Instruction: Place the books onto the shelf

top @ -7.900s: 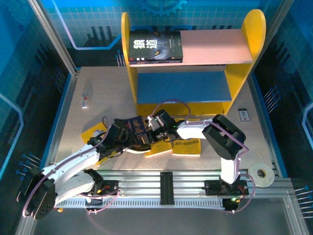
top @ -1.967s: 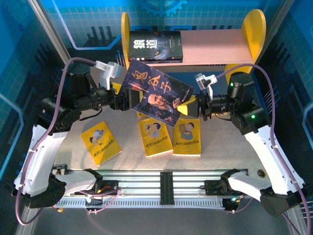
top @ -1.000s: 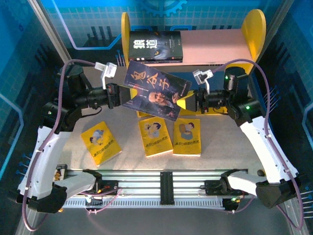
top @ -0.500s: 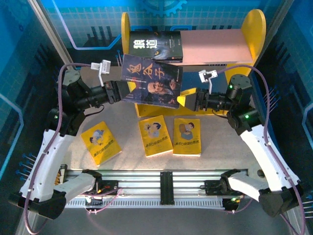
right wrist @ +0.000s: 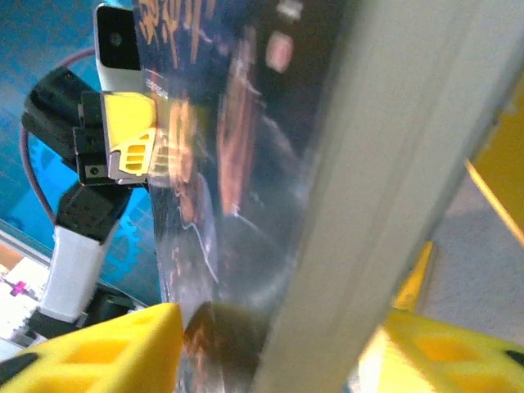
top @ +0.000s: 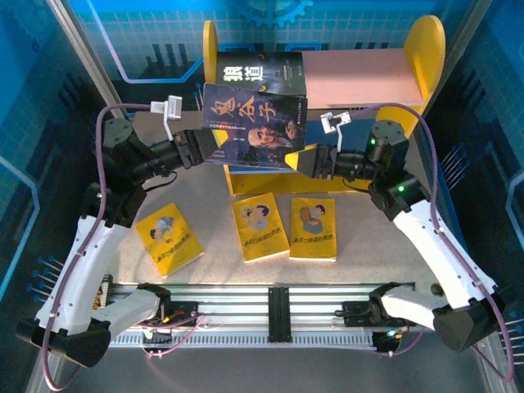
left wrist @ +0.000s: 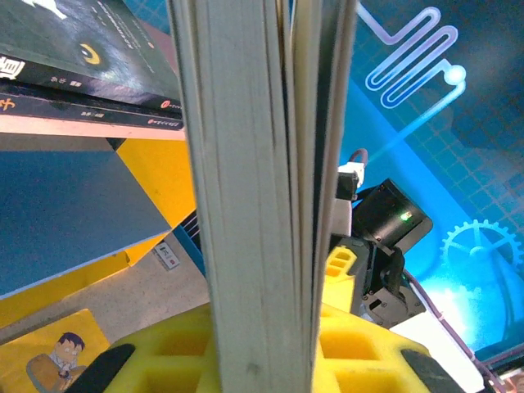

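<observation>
From above, my left gripper point(top: 205, 147) is clamped on the left edge of the dark book point(top: 254, 127), holding it aloft just before the shelf point(top: 427, 49). The right gripper point(top: 304, 161) meets its right edge. Three yellow books point(top: 259, 227) lie on the table point(top: 368, 237).

Left wrist: pages pinched between my yellow fingers point(left wrist: 164, 352).

Right wrist: the book's edge runs between the fingers point(right wrist: 106, 344); whether they grip, I cannot tell.

Three yellow books point(top: 168, 237), one shelf point(top: 368, 78)
</observation>
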Controlling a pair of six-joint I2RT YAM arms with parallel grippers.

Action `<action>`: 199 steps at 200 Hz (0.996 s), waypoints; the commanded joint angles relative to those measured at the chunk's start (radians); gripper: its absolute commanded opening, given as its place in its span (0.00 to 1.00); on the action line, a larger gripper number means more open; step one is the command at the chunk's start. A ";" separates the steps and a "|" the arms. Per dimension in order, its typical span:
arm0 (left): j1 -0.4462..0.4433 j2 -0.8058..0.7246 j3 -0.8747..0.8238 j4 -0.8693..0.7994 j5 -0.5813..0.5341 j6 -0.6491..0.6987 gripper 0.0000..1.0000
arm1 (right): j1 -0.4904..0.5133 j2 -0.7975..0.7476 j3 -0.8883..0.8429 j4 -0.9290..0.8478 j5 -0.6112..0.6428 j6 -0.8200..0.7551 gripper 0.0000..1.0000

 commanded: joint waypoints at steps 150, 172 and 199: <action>0.010 -0.031 0.133 -0.185 -0.298 0.158 0.79 | -0.158 0.249 0.551 -0.092 -0.121 -0.059 0.06; 0.010 -0.046 0.143 -0.234 -0.354 0.181 0.80 | -0.174 0.317 0.670 -0.194 -0.118 -0.129 0.06; 0.010 -0.047 0.174 -0.312 -0.409 0.217 0.80 | -0.200 0.407 0.816 -0.311 -0.106 -0.203 0.06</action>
